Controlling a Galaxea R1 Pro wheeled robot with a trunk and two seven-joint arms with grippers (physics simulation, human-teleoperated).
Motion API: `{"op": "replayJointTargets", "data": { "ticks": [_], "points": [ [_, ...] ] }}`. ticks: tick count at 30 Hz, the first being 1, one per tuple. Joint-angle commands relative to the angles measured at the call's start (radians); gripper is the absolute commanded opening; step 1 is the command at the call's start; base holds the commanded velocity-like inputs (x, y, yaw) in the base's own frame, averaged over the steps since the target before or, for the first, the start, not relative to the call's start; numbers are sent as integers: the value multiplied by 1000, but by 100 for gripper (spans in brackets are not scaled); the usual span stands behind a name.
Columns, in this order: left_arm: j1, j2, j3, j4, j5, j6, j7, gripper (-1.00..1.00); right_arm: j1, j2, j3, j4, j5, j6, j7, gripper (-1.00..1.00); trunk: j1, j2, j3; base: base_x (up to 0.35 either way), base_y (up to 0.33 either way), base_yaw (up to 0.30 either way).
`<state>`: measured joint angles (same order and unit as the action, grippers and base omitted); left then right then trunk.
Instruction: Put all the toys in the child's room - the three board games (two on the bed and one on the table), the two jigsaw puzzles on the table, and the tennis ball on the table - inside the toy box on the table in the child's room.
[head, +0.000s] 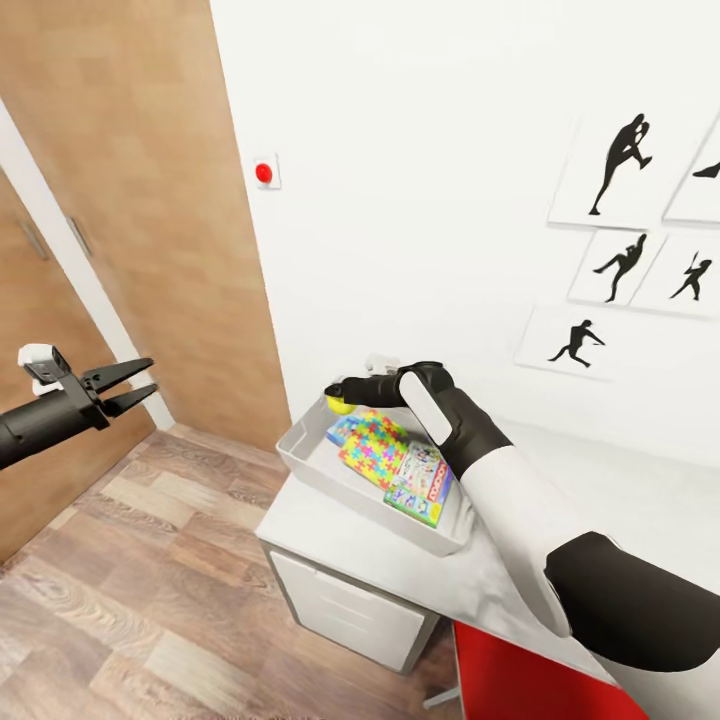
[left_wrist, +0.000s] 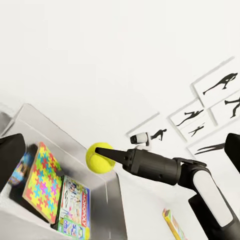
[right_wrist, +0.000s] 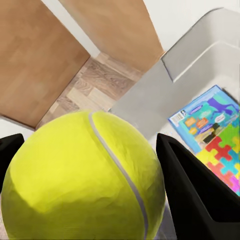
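Ball (head: 340, 405) was gripped between the right fingers (head: 338, 397), held just above the far left corner of the bin (head: 300, 452) on the counter (head: 330, 540); the left fingers (head: 135, 385) were open, well apart.

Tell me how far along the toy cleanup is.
In the toy box already: a jigsaw puzzle, a blue board game and a second game. The right hand holds the tennis ball over the box's far end, unreleased. Other toys unconfirmed.
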<state>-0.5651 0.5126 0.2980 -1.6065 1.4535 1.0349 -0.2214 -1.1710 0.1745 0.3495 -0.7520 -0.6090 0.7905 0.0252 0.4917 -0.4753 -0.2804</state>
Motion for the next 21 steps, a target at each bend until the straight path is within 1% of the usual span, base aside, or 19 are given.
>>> {"op": "replayJointTargets", "data": {
  "ticks": [1, 7, 10, 15, 21],
  "points": [
    [-1, 0, 1, 0, -10, 4, -11, 100, -1, 0, 0, 0, 1, 4, 1, -100, 0, -2, -2, 0, 0, 271],
    [-1, 1, 1, 0, -10, 5, -13, 100, -1, 0, -1, 0, 2, 5, 0, -100, 0, -2, -2, 0, 0, 273],
    [-1, 1, 1, 0, -9, 5, -14, 100, 0, 0, -1, 0, 2, 4, 0, -100, 0, -2, -3, 0, 0, 209],
    [-1, 2, 1, 0, -9, 5, -14, 100, 2, 0, -4, 0, 4, 2, 0, -100, 0, -2, -3, 0, 0, 103],
    [-1, 3, 0, 0, -9, 5, -15, 100, 3, 0, -9, 0, 6, 1, -1, -100, 0, -2, -4, 0, 0, 41]
  ]
}}
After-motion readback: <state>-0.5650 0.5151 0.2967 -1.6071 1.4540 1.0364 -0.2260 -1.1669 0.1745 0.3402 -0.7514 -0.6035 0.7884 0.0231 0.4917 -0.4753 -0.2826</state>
